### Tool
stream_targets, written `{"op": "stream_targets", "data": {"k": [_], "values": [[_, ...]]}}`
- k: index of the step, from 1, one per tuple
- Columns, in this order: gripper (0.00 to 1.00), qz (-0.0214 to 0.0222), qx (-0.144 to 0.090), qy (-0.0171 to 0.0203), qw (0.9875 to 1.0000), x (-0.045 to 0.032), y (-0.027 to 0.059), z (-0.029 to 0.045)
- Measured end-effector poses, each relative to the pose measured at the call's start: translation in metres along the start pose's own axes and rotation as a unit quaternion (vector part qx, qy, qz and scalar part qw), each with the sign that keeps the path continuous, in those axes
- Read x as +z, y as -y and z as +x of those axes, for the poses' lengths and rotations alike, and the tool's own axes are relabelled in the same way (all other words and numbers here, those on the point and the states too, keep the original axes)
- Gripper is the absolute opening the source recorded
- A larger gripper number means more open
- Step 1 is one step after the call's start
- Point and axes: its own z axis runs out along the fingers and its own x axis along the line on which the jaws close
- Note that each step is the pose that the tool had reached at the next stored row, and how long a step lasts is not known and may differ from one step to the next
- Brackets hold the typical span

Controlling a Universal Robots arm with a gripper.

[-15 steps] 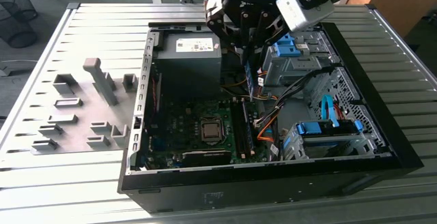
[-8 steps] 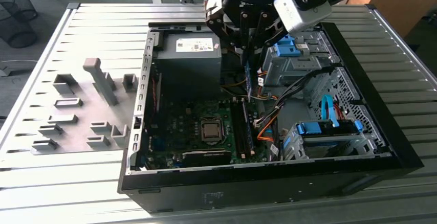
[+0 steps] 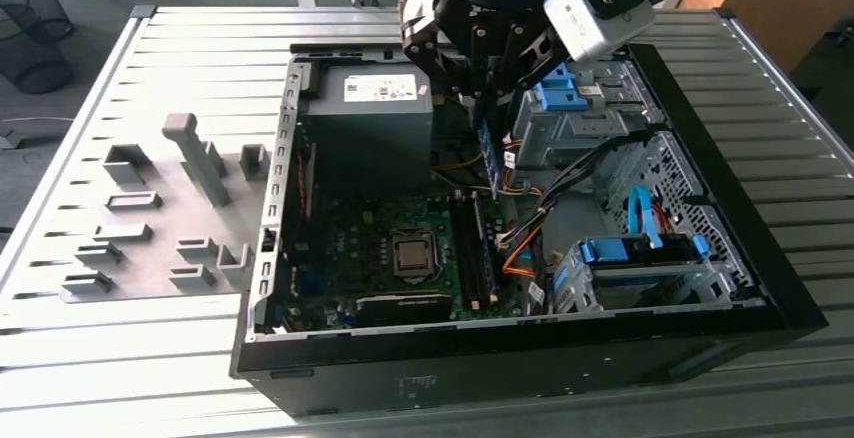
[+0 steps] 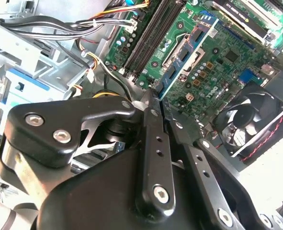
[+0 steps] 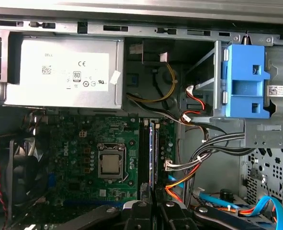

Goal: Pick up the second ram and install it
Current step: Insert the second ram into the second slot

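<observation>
Between the closed jaws, the second ram [image 4: 185, 56], edge-on above motherboard slots [image 3: 470, 248].

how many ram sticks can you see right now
2: the second ram gripped in the gripper, above the motherboard slots. Another already sits in those slots.

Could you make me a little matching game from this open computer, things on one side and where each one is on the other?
Things:
1. second ram
2. power supply
3. case fan
4. grey fixture blocks

Places:
A. on the table outside the case, at the exterior view's left
B. held upright in the gripper above the motherboard
C. silver box along the case's far wall
D. round blades by the motherboard's edge

Pairs: 1-B, 2-C, 3-D, 4-A
</observation>
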Motion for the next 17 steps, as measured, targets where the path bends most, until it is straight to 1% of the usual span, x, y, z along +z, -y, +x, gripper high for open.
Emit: {"op": "stream_targets", "data": {"k": [6, 17], "values": [[0.14, -0.0002, 0.000, 0.0001, 1.0000, 0.0004, 0.0000, 0.0000], [0.14, -0.0001, 0.000, 0.0000, 1.0000, 0.0044, 0.0001, 0.0002]]}}
